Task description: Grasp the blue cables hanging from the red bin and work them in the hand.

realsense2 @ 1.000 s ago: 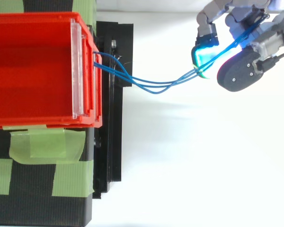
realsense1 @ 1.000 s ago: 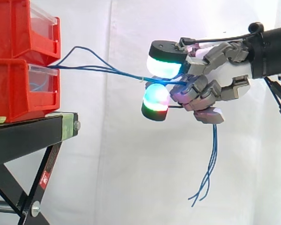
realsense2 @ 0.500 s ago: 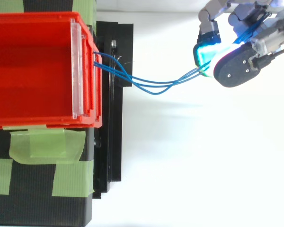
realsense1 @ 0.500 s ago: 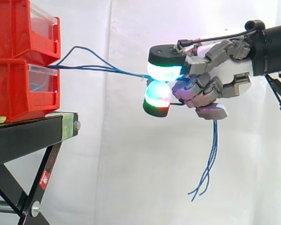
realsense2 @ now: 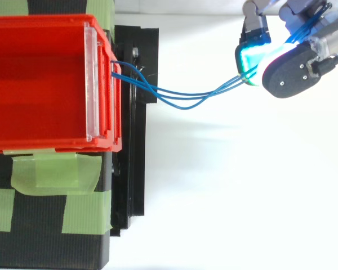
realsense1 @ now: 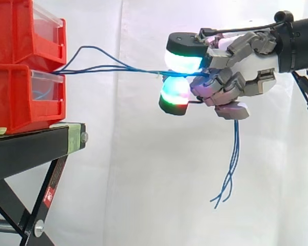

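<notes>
The cables (realsense1: pixel 143 72) are pinched in the hand (realsense1: pixel 249 65), right of the bin (realsense1: pixel 15 100). Grasping is done; working them is left.

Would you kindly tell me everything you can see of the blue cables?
The blue cables are a few thin, flexible strands that look plastic-coated. They leave the top front of the lower red bin, one arching upward, and run about level and slightly slack to the hand. There they are pinched between two glowing fingertips and pass through the curled fingers. Their loose ends dangle freely below the hand. Seen from above, they bow gently sideways across the gap.
</notes>
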{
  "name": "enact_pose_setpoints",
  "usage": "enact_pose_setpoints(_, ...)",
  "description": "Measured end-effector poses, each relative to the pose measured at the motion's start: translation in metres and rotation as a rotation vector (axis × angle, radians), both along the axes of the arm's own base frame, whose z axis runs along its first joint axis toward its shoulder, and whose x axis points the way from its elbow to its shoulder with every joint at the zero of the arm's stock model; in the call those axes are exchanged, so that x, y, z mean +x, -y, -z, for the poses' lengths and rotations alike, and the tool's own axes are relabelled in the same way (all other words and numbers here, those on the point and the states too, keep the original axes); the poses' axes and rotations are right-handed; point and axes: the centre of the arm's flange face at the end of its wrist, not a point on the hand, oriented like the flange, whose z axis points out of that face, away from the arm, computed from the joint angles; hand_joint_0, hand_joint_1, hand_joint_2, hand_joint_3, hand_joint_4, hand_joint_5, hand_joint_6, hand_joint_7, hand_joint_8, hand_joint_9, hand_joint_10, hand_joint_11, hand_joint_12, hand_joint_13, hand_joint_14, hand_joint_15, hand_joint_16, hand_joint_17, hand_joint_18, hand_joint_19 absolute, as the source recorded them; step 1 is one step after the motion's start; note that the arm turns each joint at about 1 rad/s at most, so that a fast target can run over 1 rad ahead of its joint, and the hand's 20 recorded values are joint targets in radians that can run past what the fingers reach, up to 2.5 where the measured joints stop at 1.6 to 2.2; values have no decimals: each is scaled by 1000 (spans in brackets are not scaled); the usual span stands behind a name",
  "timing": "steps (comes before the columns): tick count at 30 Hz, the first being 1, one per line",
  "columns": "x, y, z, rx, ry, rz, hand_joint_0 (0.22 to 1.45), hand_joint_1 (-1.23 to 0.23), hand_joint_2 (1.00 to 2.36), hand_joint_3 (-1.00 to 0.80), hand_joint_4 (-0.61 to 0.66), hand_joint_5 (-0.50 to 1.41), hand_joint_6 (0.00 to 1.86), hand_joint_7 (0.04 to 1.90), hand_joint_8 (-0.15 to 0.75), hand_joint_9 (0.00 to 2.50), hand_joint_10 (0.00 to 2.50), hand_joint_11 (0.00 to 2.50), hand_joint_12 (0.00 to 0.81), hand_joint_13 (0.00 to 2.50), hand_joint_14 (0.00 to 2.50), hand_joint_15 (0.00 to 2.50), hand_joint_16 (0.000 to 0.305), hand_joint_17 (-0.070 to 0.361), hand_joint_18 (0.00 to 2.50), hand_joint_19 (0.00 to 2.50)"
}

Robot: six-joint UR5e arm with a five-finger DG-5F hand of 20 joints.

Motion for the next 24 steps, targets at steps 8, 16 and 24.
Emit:
enact_pose_setpoints(8,-1,8,0,-23,-1,34,889,-479,1004,-925,233,111,644,1254,567,900,2500,2500,576,1176,2500,2060,48,107,1564,952)
enact_pose_setpoints(16,-1,14,-1,-28,15,71,925,-515,1009,-811,207,185,573,1283,553,965,2500,2500,566,1218,2500,2084,48,109,1624,987)
enact_pose_setpoints(24,0,18,-3,-27,35,82,936,-528,1011,-767,199,204,514,1304,559,970,2500,2500,580,1226,2500,2110,49,109,1622,1006)
